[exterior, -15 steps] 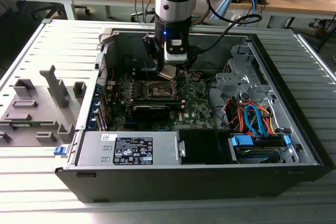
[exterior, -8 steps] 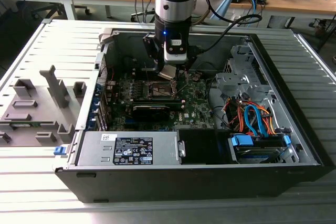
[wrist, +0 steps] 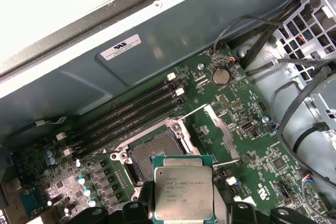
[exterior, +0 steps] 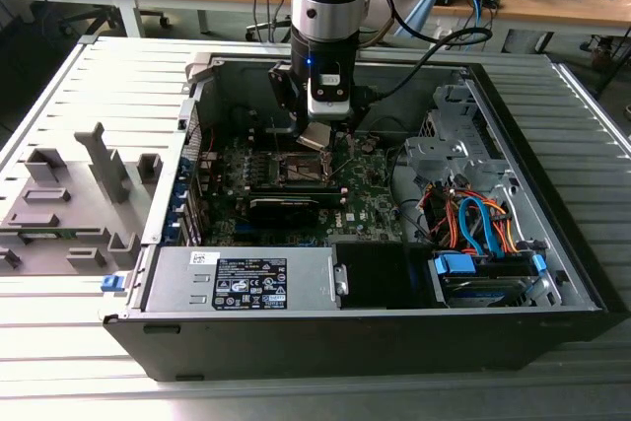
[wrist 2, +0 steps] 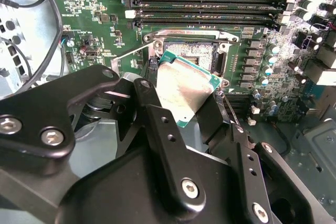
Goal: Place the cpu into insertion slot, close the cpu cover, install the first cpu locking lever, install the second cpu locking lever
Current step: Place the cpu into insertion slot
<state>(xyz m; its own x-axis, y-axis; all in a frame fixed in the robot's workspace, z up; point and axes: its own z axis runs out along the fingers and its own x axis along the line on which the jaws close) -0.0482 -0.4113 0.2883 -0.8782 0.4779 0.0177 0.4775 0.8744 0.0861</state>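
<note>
My gripper (exterior: 314, 133) hangs inside the open computer case, shut on the cpu (exterior: 315, 137), a small silvery square chip held tilted. In both wrist views the black fingers (wrist 2: 157, 124) clamp the cpu (wrist 2: 184, 90) (wrist: 182, 192) by two opposite edges. The chip is a little above and to one side of the insertion slot (wrist: 156, 153) (wrist 2: 189, 51), a dark square recess with a metal rim, and does not touch it. The cpu cover (wrist: 220, 132) stands swung open beside the slot. A thin wire locking lever (wrist: 227, 161) is raised nearby.
Long memory slots (wrist: 131, 111) run along one side of the socket. The black memory slots lie in front of it in the exterior view, then the power supply (exterior: 242, 283). Cables and a drive cage (exterior: 473, 224) fill the exterior view's right. Grey fixtures (exterior: 59, 204) sit outside the case.
</note>
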